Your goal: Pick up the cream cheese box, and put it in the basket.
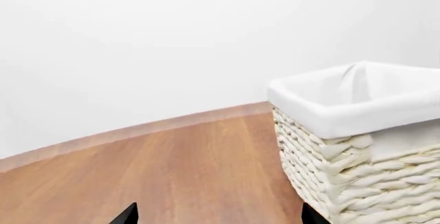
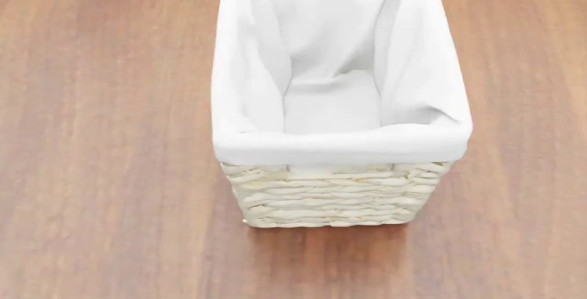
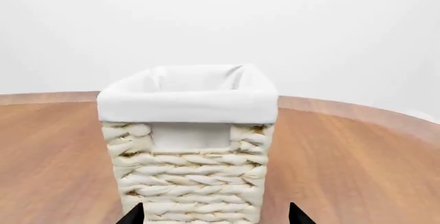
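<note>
Item one, the wooden table [image 2: 101, 134]: we log a broad brown plank surface running under and all round the basket, with a pale edge strip and a white wall behind it in both wrist views.

Item two, the basket [image 2: 335, 199]: a cream woven box lined in white cloth, standing upright on the table. From the head view we look straight down into it and find only bare white lining on its floor.

Item three, the left gripper [image 1: 216, 216]: only two dark fingertips show, set well apart, with bare table between them and the basket just beside one tip. We read the jaws as wide and holding nothing.

Item four, the right gripper [image 3: 216, 216]: again two dark tips, spread wide, facing the basket's short handle side, the basket's foot showing between them. Nothing is held.

Item five, the cream cheese box: not found in any view. It is neither in the visible basket interior, nor on the table near the basket, nor in either gripper.

Step in hand, as we judge it: locating the box. With both grippers free and no box in the basket, the next move calls for shifting the view until the box shows.
</note>
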`<state>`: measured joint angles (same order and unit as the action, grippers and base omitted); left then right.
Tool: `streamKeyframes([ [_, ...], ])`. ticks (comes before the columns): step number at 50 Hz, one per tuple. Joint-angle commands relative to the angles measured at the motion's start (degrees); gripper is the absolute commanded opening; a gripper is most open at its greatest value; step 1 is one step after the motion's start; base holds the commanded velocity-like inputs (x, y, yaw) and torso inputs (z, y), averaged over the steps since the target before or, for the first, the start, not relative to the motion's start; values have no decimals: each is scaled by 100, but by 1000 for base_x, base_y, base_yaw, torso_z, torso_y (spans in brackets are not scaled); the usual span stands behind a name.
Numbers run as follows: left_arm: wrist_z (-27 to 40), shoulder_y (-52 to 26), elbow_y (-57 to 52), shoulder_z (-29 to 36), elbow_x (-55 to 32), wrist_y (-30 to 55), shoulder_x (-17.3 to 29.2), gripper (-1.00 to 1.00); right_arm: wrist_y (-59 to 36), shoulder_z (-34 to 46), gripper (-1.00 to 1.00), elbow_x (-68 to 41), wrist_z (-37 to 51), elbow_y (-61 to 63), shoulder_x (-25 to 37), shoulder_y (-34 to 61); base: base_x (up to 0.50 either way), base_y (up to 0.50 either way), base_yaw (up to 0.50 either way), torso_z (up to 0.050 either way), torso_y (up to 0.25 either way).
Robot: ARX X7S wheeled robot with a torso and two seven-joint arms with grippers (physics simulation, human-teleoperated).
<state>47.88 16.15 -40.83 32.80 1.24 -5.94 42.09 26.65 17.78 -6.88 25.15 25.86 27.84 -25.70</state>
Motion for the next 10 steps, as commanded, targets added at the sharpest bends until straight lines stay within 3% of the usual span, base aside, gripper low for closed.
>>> streamKeyframes([
  [1,95,109,2,30,82,-212,21,100,76,7,100,1,29,165,66,-116,0,0,0,0,0],
  [10,8,-72,184,31,-124,-135,-67,100,-44,59,100,-33,11,71,33,31,0,0,0,0,0],
])
